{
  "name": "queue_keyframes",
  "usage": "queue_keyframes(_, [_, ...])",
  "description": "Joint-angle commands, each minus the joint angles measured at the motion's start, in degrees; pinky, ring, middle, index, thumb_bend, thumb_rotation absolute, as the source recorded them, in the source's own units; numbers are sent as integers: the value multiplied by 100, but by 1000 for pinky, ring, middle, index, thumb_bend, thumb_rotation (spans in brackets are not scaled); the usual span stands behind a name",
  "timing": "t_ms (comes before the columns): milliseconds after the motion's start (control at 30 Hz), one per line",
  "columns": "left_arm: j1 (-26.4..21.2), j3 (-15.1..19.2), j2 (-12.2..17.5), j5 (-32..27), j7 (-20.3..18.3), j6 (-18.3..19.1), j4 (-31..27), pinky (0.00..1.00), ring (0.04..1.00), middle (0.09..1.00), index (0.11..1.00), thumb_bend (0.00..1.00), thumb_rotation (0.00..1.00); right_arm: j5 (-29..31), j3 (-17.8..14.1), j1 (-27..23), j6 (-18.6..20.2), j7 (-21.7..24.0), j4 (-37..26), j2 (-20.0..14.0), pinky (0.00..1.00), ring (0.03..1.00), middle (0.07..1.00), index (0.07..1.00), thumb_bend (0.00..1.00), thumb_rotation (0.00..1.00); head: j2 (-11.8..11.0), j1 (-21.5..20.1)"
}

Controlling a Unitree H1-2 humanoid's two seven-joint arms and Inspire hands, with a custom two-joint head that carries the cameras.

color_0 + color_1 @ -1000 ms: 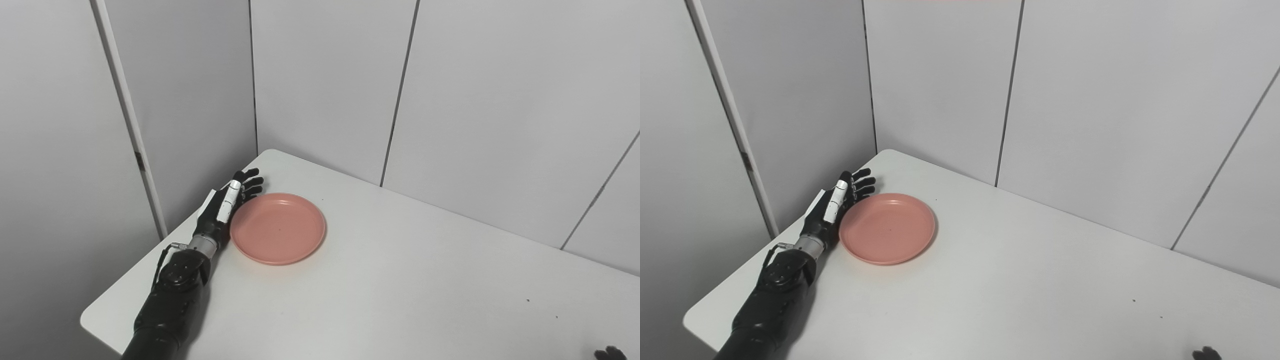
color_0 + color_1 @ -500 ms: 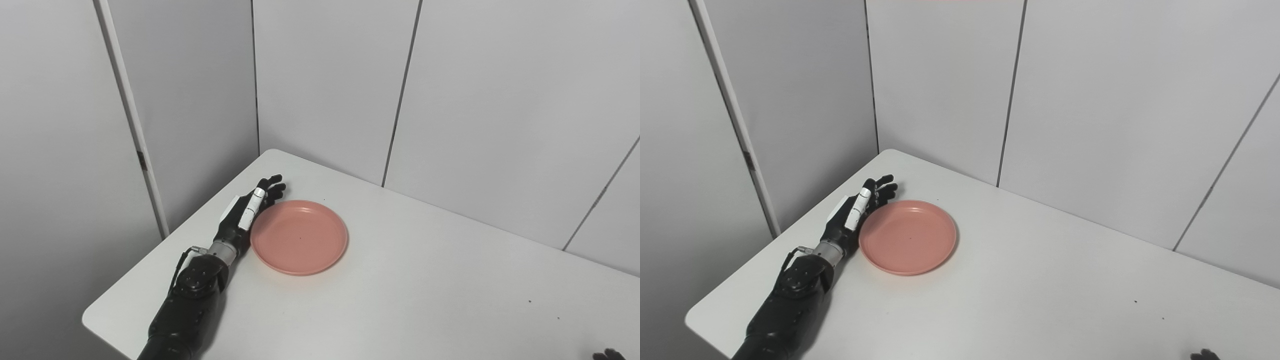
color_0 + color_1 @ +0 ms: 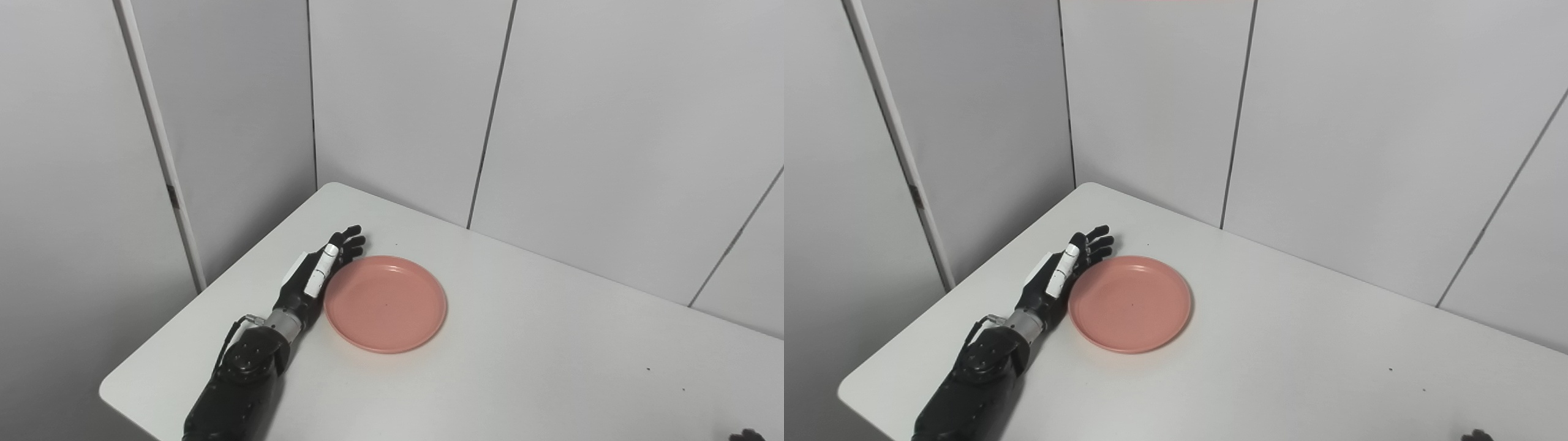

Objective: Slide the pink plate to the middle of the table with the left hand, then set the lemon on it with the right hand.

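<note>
1. Setting: looks like a lab or test cell, not a home.
2. Evidence: plain pale grey wall panels [image 3: 398, 104] with thin dark vertical seams enclose the corner on 2 sides; no decoration on them.
3. Evidence: smooth white rectangular table with rounded corners [image 3: 520, 367] set tight into that corner, its surface nearly bare.
4. Evidence: black robotic forearm with exposed metal wrist and cable [image 3: 245, 367] lying on the tabletop.
</note>
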Motion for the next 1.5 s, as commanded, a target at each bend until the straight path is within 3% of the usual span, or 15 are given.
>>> queue_keyframes(0, [40,-180,-147,-10,-135,203,-191,970,921,915,900,813,1000,-62,80,-54,-212,56,-123,21,999,995,986,986,807,924,61,-241])
queue_keyframes(33, [55,-209,-172,-20,-153,221,-233,974,927,918,903,809,1000,-87,105,-51,-223,64,-131,14,1000,998,992,994,789,944,61,-241])
queue_keyframes(233, [122,-312,-310,-123,-229,360,-408,983,933,924,911,776,1000,-405,243,-47,-204,-84,-303,126,1000,993,974,990,660,988,293,-1129])
queue_keyframes(333, [90,-370,-368,-129,-222,315,-348,964,929,924,911,786,1000,-546,304,-46,-206,-148,-409,164,1000,976,964,981,540,983,358,-1308])
queue_keyframes(433, [70,-418,-389,-126,-225,397,-391,965,930,923,910,793,1000,-588,328,-48,-137,-180,-490,225,1000,973,959,971,500,933,531,-1635])
queue_keyframes(733, [45,-503,-370,-272,-293,674,-568,967,928,919,915,781,1000,-803,400,-82,21,-325,-584,430,1000,955,951,958,542,830,822,-2302])
queue_keyframes(1033, [71,-488,-480,-469,-302,708,-528,981,927,914,908,792,1000,-833,493,-162,-112,-357,-511,529,1000,952,958,965,536,823,940,-2566])
queue_keyframes(1467, [154,-516,-723,-416,-401,297,-163,943,915,911,916,794,1000,-987,588,-255,-208,-446,-393,695,983,955,967,973,535,831,936,-3157])
